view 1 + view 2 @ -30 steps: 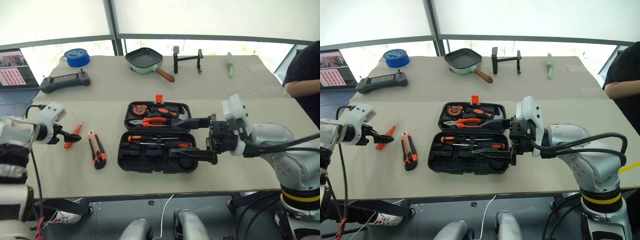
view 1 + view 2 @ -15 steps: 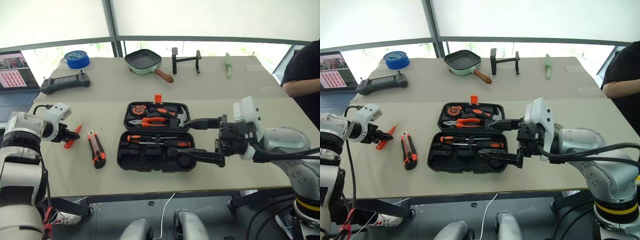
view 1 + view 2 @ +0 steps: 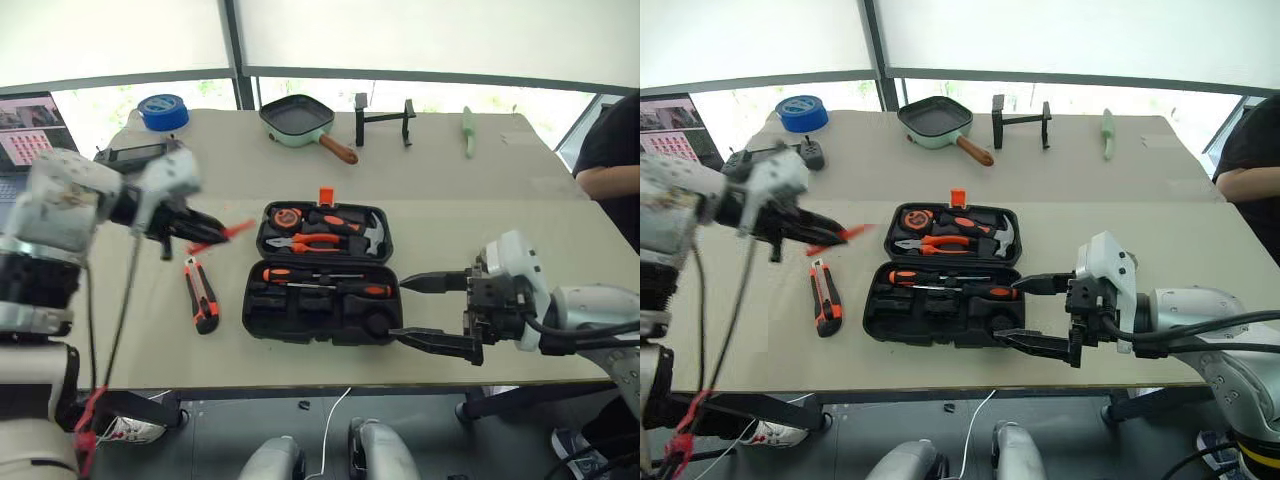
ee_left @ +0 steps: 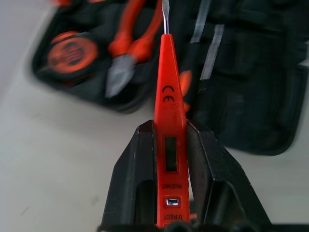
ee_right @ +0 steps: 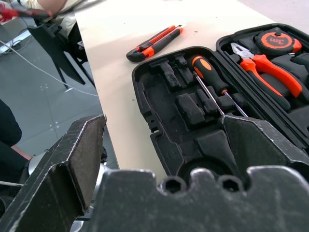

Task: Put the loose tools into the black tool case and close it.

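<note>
Beige table (image 3: 450, 190) under bright windows, with a bunch of stuff spread over it. My left gripper (image 4: 169, 159) is clamped on the slim screwdriver (image 4: 168, 116), fingers (image 4: 133, 179) pinching its red body from both sides, and it's up in the air just left of the case (image 3: 320, 275), tip pointing toward it. That case sits open and flat mid-table, orange latch on its far edge. Far half has pliers (image 3: 305, 242), a hammer (image 3: 365, 233) and a tape measure (image 3: 285, 216); near half has two screwdrivers (image 3: 325, 283) lying in their slots, plus some empty recesses.

Utility knife (image 3: 200, 293) is on the table just left of the case, apart from it.

My right gripper (image 3: 425, 310) hangs at the case's near right corner, jaws spread wide with nothing between them, one finger reaching the corner.

Along the far edge: blue tape roll (image 3: 163, 110), a controller (image 3: 140, 152), a green pan (image 3: 300, 120), a black stand (image 3: 385, 108). Someone's arm (image 3: 612, 170) shows at the right.
</note>
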Controlling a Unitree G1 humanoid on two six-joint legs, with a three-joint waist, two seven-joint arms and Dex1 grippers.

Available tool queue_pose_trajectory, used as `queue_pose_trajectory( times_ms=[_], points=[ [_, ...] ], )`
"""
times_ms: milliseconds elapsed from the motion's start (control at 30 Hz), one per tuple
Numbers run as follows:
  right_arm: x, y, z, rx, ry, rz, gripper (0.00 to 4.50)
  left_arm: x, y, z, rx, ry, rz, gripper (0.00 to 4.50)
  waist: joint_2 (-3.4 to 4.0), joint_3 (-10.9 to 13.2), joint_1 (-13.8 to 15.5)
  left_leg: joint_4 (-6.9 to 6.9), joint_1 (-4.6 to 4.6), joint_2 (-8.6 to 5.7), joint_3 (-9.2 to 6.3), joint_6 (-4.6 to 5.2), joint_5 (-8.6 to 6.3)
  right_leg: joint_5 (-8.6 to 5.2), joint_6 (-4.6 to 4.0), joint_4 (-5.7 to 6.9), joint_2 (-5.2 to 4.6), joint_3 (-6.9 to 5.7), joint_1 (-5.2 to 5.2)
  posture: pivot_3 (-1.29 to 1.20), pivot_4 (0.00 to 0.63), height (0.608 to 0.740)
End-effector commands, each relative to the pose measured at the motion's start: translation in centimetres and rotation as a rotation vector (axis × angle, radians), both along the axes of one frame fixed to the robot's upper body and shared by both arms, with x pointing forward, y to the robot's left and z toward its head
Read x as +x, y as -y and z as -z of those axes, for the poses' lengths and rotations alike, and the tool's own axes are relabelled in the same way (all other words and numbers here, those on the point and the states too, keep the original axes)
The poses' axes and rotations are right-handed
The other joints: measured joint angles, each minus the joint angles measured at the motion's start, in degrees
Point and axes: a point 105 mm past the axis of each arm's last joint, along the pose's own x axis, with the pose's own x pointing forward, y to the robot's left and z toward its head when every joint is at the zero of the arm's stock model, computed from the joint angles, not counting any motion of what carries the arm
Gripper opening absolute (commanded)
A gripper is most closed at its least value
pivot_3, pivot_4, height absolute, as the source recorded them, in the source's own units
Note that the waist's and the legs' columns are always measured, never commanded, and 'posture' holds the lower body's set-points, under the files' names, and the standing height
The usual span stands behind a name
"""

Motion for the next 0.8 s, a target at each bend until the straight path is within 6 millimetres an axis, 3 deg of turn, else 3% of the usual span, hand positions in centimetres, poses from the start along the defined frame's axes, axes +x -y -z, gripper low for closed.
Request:
queue_pose_trajectory(
  times_ms=[33, 133, 400, 600, 800],
  points=[
    [-0.2, -0.3, -1.0, -0.005, 0.078, -0.008, 4.5, -1.0, 3.7, 1.4, 0.028, -0.01, 0.11, 0.42, -0.01, 0.0, 0.1, 0.0, 0.06, 0.02, 0.0, 0.0, 0.0, -0.02, -0.03, -0.14, 0.01, 0.01, 0.07, 0.0, 0.15, 0.74],
    [-0.2, -0.5, -0.9, 0.001, 0.082, -0.005, 4.5, -1.2, 4.6, 2.9, 0.079, -0.054, 0.14, 0.42, -0.01, 0.0, 0.0, -0.01, 0.14, 0.11, 0.0, -0.01, 0.0, -0.02, -0.03, -0.21, 0.1, 0.08, 0.18, 0.0, 0.15, 0.74],
    [-0.2, -1.2, -0.9, 0.029, 0.099, 0.011, 4.5, 0.9, 5.6, 5.3, 0.208, -0.052, 0.125, 0.42, -0.01, 0.0, 0.4, -0.02, 0.13, 0.12, 0.01, 0.01, 0.0, -0.01, -0.02, -0.33, 0.21, 0.09, 0.2, 0.0, 0.15, 0.74],
    [0.0, -1.4, -1.0, 0.049, 0.11, 0.029, 4.5, 1.7, 6.6, 5.3, 0.225, -0.014, 0.149, 0.42, -0.01, 0.0, 0.5, -0.03, 0.14, 0.12, 0.0, 0.01, 0.0, -0.01, -0.02, -0.4, 0.2, 0.08, 0.22, 0.0, 0.15, 0.74],
    [0.1, -1.6, -0.9, 0.058, 0.118, 0.038, 4.5, 1.1, 6.7, 6.1, 0.238, -0.063, 0.166, 0.42, -0.01, 0.0, 0.4, -0.03, 0.13, 0.12, -0.01, 0.01, 0.0, -0.01, -0.02, -0.4, 0.2, 0.08, 0.22, 0.0, 0.15, 0.74]
  ],
)
